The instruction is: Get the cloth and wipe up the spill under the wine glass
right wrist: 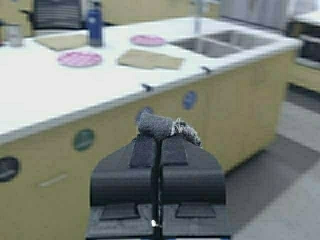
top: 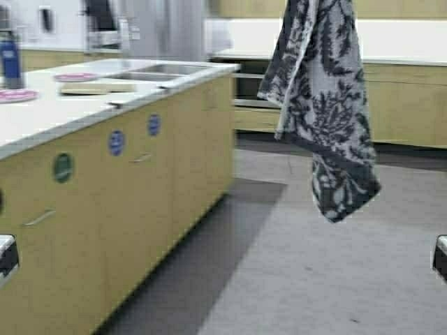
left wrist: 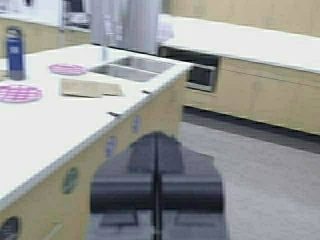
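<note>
pinching a tuft of the cloth (right wrist: 167, 127) between closed fingers, the right claw (right wrist: 156, 142) holds it up high; in the high view the cloth (top: 323, 105) hangs limp from the top edge, well above the floor (top: 314, 279), to the right of the bench (top: 70, 118). the left claw (left wrist: 156, 150) has its fingers pressed together on nothing, out over the floor by the bench side. the cloth looks soft and light, so it will swing and drape; the small pinch at one edge seems enough to carry it, though for wiping a fuller bunch would likely serve better. what looks like the wine glass shows faintly at the far left edge of the right wrist view. on the bench sit a blue bottle (top: 10, 61), pink mats (top: 15, 95), a board (top: 98, 88) and a sink (top: 157, 70). the bench edge runs close on the left; open floor lies ahead and right, with cabinets (top: 405, 105) beyond.
</note>
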{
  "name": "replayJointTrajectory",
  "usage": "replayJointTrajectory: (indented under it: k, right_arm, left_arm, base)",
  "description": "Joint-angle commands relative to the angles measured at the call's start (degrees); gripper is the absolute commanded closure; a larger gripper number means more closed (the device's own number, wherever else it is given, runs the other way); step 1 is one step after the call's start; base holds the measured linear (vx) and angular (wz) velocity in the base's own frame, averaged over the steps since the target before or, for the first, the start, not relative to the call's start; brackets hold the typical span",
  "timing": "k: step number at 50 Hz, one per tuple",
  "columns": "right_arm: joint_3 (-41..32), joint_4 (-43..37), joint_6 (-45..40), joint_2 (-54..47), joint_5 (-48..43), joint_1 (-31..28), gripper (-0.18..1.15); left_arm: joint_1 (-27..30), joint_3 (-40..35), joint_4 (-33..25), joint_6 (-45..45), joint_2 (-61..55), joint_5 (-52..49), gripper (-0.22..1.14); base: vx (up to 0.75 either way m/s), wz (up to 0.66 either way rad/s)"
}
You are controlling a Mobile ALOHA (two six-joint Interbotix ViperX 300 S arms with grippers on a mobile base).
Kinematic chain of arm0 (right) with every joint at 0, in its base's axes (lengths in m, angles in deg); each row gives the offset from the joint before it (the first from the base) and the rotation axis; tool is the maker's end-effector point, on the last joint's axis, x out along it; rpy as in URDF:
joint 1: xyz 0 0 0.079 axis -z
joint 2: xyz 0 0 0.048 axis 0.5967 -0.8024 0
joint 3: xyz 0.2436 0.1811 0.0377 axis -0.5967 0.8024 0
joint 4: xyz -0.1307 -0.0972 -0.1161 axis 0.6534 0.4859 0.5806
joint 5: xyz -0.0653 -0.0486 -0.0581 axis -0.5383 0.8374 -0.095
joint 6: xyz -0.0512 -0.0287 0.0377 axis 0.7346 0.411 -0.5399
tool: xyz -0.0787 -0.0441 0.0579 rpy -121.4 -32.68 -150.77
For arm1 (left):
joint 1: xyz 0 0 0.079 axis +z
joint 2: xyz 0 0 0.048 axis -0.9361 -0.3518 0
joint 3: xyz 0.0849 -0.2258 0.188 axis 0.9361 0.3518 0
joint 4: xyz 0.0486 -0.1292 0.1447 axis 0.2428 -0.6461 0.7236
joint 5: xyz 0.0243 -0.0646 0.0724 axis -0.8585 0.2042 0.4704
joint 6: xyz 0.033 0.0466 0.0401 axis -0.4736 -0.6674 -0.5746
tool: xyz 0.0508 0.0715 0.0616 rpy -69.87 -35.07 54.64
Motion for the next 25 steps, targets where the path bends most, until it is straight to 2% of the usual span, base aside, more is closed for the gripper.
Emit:
replayJointTrajectory:
  k: [1,25]
  right_arm:
    - [-0.7,-0.2,0.1,0.6,-1.0,-0.1,0.92]
    - [-0.4,-0.2,0.2,0.3,-1.6,-0.1,0.92]
  left_arm:
    - [0.1,-0.9,-0.1,-0.1,-0.4,0.4,0.90]
    - [0.1,-0.9,0.4,-0.1,-1.3,0.3,0.90]
  base:
    - [0.09,0.43]
    - [0.09,0.37]
